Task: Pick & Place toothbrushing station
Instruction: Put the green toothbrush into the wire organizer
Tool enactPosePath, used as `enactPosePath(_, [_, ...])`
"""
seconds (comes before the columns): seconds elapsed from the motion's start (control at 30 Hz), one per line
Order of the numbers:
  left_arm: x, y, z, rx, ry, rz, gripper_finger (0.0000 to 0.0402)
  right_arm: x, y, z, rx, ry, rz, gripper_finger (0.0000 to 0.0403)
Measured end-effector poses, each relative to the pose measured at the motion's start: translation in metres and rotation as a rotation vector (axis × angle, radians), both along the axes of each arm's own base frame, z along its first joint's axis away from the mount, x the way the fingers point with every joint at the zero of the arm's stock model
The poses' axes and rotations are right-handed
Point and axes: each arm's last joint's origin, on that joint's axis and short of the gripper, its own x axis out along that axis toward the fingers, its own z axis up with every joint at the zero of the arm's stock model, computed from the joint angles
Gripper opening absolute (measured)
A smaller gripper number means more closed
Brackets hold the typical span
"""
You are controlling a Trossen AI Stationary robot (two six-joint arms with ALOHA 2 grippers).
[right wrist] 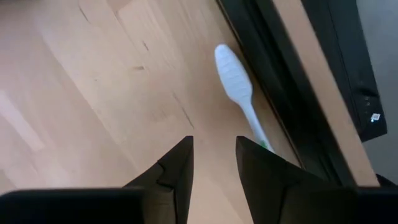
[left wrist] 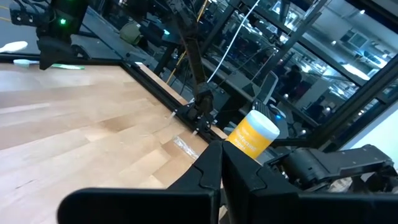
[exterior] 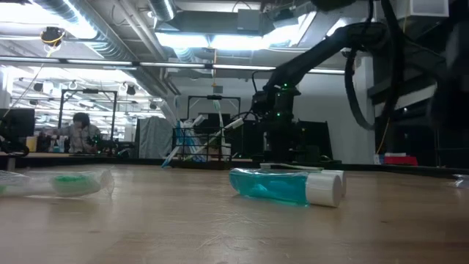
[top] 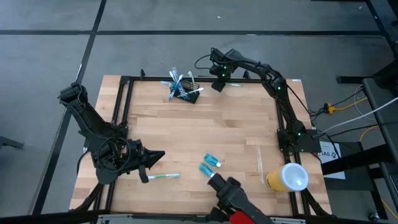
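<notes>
Holder first: I see the small black mesh box near the upper middle of the overhead frame, close to the table's far edge, with several toothbrushes sticking out of it at angles. In the low view it shows left of centre in the background, the brush handles leaning out of it.

My right gripper hangs just to the right of that holder in the overhead frame, apart from it. Its jaws stand apart with nothing between them; its wrist camera shows bare wood in the gap. A white toothbrush with a green end lies on the wood just beyond the fingertips, beside the black frame rail at the table's edge. I cannot see the holder from this wrist camera.

My left gripper sits at the lower left of the overhead frame, well apart from the holder, its jaws pressed together and empty. Another toothbrush lies just below it.

Two small blue tubes lie near the lower middle, and a yellow cup with a white lid stands upright at the lower right.
</notes>
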Motion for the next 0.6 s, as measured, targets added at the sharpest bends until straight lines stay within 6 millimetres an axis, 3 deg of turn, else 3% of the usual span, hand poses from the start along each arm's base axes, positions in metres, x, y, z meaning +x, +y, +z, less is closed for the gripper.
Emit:
enactPosePath(0.27, [0.000, 0.000, 0.000, -0.005, -0.002, 0.000, 0.0004, -0.001, -0.007, 0.028, -0.105, -0.095, -0.025, 0.0123])
enactPosePath(0.6, [0.000, 0.000, 0.000, 0.000, 0.000, 0.000, 0.0005, -0.008, -0.011, 0.024, -0.079, -0.058, -0.048, 0.0123])
